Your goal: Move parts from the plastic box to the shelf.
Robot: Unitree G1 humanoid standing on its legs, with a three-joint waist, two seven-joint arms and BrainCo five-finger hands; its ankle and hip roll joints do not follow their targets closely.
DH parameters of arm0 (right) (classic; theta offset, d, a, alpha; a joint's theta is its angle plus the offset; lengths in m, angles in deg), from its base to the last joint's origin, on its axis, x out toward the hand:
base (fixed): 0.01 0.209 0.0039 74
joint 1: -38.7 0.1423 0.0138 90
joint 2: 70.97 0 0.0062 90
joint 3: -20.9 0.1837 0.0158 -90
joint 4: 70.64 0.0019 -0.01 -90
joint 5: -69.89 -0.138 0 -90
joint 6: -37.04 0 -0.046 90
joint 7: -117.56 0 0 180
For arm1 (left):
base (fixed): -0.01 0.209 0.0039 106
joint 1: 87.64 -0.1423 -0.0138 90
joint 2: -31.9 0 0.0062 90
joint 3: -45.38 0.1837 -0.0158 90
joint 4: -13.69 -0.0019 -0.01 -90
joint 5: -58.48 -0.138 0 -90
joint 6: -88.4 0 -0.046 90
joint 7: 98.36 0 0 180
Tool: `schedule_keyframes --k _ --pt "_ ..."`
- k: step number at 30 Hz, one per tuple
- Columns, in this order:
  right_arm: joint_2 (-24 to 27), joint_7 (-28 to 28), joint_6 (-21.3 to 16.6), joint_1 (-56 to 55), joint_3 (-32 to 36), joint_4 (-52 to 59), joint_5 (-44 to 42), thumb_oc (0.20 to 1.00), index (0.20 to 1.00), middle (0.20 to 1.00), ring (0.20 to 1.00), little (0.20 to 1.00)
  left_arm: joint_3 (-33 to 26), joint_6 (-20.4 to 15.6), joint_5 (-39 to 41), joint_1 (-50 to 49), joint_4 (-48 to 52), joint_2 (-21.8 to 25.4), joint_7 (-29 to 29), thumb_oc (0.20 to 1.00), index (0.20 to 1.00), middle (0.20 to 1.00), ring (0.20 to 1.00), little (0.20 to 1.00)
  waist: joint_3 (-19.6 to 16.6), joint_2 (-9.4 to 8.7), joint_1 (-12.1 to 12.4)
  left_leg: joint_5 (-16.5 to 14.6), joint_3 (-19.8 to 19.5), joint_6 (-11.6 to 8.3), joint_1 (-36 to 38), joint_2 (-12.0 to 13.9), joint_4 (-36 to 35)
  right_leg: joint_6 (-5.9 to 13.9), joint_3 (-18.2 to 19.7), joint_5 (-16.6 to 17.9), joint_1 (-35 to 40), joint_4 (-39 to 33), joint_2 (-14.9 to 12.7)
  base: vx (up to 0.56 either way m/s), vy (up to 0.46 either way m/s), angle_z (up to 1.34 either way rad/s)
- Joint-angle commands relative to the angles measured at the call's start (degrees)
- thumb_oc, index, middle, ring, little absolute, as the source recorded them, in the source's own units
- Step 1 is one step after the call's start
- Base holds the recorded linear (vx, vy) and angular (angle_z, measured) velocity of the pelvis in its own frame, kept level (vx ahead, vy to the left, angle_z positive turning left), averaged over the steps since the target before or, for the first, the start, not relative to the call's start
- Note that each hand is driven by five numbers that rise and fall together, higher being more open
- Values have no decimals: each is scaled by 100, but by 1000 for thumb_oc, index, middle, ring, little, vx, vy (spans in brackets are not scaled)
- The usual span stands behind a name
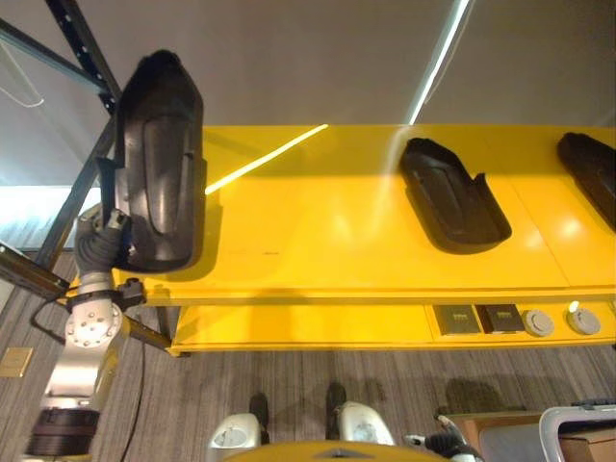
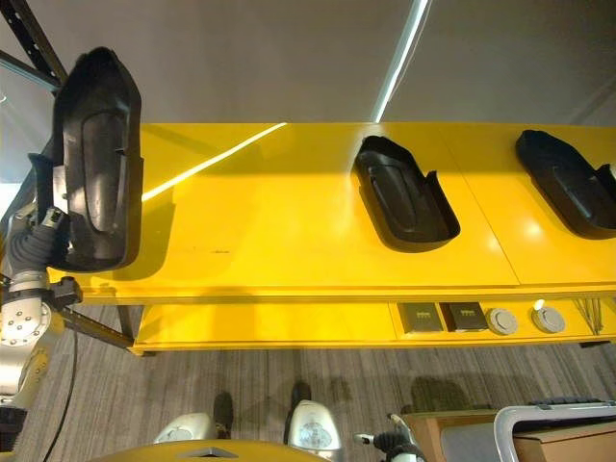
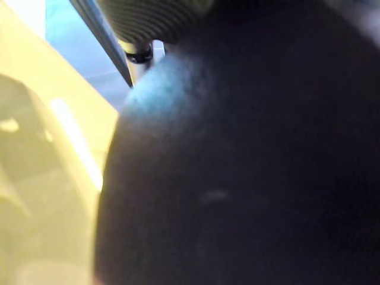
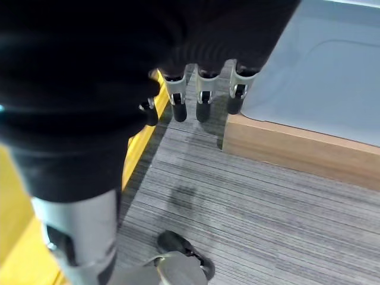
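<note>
A long black moulded part (image 1: 159, 159) is up over the left end of the yellow shelf (image 1: 327, 241), nearer to me than the shelf top. My left hand (image 1: 101, 241) grips its lower left edge. Close up, the left wrist view shows the same black part (image 3: 249, 178). Two more black parts lie flat on the shelf, one in the middle (image 1: 452, 197) and one at the right end (image 1: 592, 178). My right hand (image 4: 203, 98) hangs low over the carpet with straight fingers, holding nothing. The grey plastic box (image 1: 577, 423) stands at the lower right.
Dark metal frame bars (image 1: 77, 38) rise at the shelf's left end, close to the held part. On the shelf's lower front ledge sit two dark square pieces (image 1: 457, 319) and two round white ones (image 1: 539, 322). A wood-edged grey platform (image 4: 297, 139) lies beside my right hand.
</note>
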Motion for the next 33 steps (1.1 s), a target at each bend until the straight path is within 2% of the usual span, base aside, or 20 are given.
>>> schedule_keyframes --k 1,5,8,9,10,11,12,13,16,19,24,33 --pt "236 -354 183 123 -277 -449 -217 1000 1000 1000 1000 1000 -9 -95 -125 523 378 -28 -103 200 200 200 200 200 -249 74 -9 -109 -18 167 -92 -378 -33 279 133 40 196 -296 196 37 -92 3" --pt "183 -443 230 199 -347 -728 -195 1000 1000 1000 1000 1000 198 104 -299 649 -3 -106 -208 200 200 200 200 200 -344 43 -28 -64 53 130 -67 -340 -133 237 246 187 345 -752 320 37 -75 -1" --pt "202 -497 235 220 -446 -729 22 1000 1000 1000 1000 1000 318 430 -473 762 -406 -177 -344 200 200 200 200 200 -436 33 -67 -66 126 93 -55 -299 -146 217 286 188 447 -904 375 49 -69 -5" --pt "263 -574 321 215 -508 -624 41 1000 1000 1000 1000 1000 416 705 -615 852 -788 -165 -370 200 200 200 200 200 -487 29 -123 -69 191 69 -41 -261 -123 200 313 162 502 -944 398 57 -65 -6" --pt "283 -604 342 215 -520 -590 59 1000 1000 1000 1000 1000 451 759 -640 888 -927 -151 -435 200 200 200 200 200 -495 28 -138 -71 206 61 -35 -249 -111 194 321 155 516 -947 404 61 -55 -3" --pt "325 -656 384 213 -555 -515 117 1000 1000 1000 1000 1000 523 991 -883 950 -1228 -117 -409 200 200 200 200 200 -516 41 -178 -71 238 52 -17 -220 -103 187 337 138 536 -953 415 30 -23 -6" --pt "330 -666 387 213 -556 -506 132 1000 1000 1000 1000 1000 535 981 -906 965 -1263 -112 -427 200 200 200 200 200 -516 44 -179 -72 243 50 -13 -217 -103 187 340 137 539 -955 416 48 -39 -21" --pt "392 -751 485 223 -693 -347 240 1000 1000 1000 1000 1000 723 1216 -1261 1185 -1930 7 -495 200 200 200 200 200 -548 63 -265 -76 307 26 15 -173 -72 175 362 107 569 -957 428 38 -33 -25" --pt "431 -762 514 257 -810 -351 222 1000 1000 1000 1000 1000 938 1281 -1497 1466 -2484 154 -591 200 200 200 200 200 -583 84 -327 -85 356 19 44 -147 -53 172 362 88 601 -970 430 30 -17 -6" --pt "461 -780 499 341 -932 -429 249 1000 1000 1000 1000 1000 1285 1652 -1712 1917 -3277 306 -395 200 200 200 200 200 -626 135 -428 -111 455 26 93 -111 -34 173 388 58 639 -986 438 27 -1 -6" --pt "477 -759 444 388 -1005 -467 300 1000 1000 1000 1000 1000 1548 1730 -1534 2196 -3749 217 -343 200 200 200 200 200 -617 182 -512 -142 496 31 131 -99 -1 167 422 23 658 -958 444 7 2 -10" --pt "432 -725 391 471 -1066 -591 302 1000 1000 1000 1000 1000 1657 1668 -1167 2290 -3887 -108 -359 200 200 200 200 200 -574 206 -543 -168 528 44 179 -84 32 143 432 -11 692 -926 447 0 0 0"
